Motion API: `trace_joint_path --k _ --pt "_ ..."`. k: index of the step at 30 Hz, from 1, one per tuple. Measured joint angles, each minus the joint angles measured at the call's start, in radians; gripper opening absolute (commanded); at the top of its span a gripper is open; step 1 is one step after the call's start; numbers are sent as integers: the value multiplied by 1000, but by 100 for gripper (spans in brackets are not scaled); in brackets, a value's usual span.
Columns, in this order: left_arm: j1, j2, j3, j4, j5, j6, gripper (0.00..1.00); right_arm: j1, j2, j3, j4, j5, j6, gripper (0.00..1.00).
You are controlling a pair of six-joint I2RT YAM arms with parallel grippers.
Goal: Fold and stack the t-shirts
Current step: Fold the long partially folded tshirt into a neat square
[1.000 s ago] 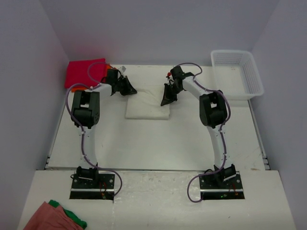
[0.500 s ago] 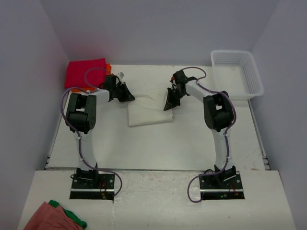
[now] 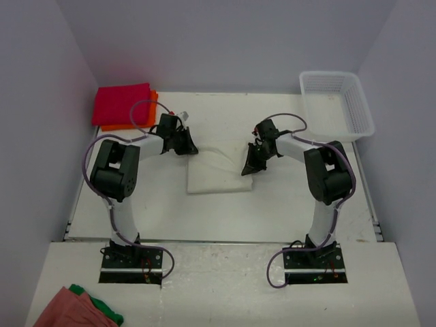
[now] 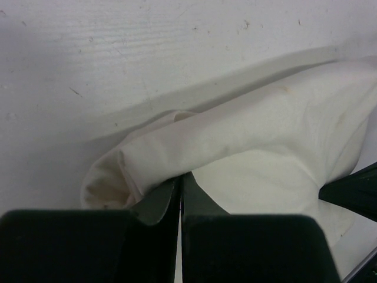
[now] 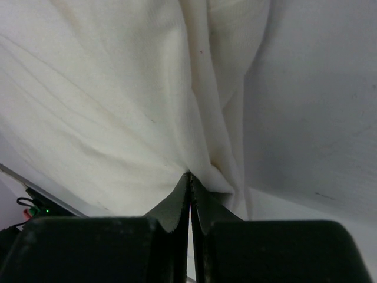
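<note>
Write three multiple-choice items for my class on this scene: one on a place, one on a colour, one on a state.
1. Where does the magenta t-shirt lie? A. far left corner, on the orange t-shirt. B. in the middle. C. near right corner.
2. Which t-shirt does the right pincer grip? A. orange t-shirt. B. cream-white t-shirt. C. magenta t-shirt.
3. How do the left pincer's jaws stand? A. wide open. B. shut on nothing. C. shut on the cream-white t-shirt.
Answers: 1 A, orange edging shows under it; 2 B, pale cloth is clamped in it; 3 C, a cloth fold is pinched between them.
</note>
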Motion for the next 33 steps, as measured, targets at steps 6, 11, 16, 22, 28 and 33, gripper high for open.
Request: trace_joint_path --k 6,11,16,22,28,33 --pt "-5 -70 -13 -45 -50 22 0 12 -97 -122 63 2 -16 0" --pt "-32 -201 -10 -111 -178 34 6 44 -218 -159 58 20 -59 17" --pt "-84 -293 35 -219 -334 35 23 90 -356 -109 8 81 -117 50" --pt "-87 -356 0 -306 -381 24 52 100 -540 -103 -55 195 -142 55" --pt "-39 -409 -138 -297 -216 39 69 100 -709 -171 -67 234 -158 57" --pt "116 -450 -234 -258 -39 38 72 100 -821 -257 -66 217 -170 57"
